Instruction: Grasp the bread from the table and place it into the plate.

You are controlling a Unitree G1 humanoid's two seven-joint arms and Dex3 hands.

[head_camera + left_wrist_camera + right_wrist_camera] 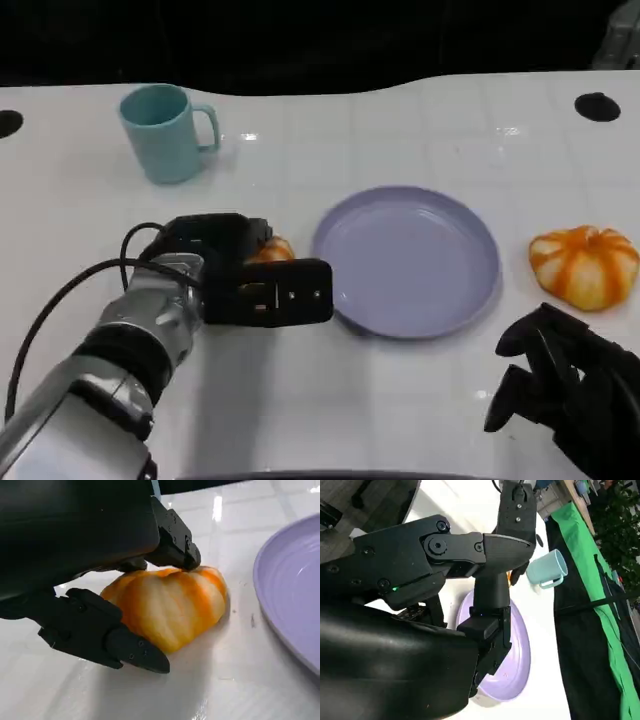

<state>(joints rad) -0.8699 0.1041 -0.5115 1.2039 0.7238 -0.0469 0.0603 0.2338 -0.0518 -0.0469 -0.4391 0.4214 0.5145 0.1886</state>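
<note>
From the head view I see my left hand laid over a bread roll on the glossy white table, just left of the lavender plate; only an orange sliver of the roll peeks out past the black shell. The left wrist view gives it better: the roll is a rounded, pumpkin-like bun, ribbed in orange and cream bands, sitting flat on the table and outside the plate. One black finger touches its top edge, another lies along its near side, so the hand brackets the roll; I cannot tell whether the grip has closed. The plate is smooth, round, shallow, with faint concentric ridges inside its raised rim. A second striped roll lies right of the plate, apart from it. My right hand hovers near the table's front edge, fingers curled in, holding nothing. A pale teal mug, matte, handle to the right, stands upright at the far left.
</note>
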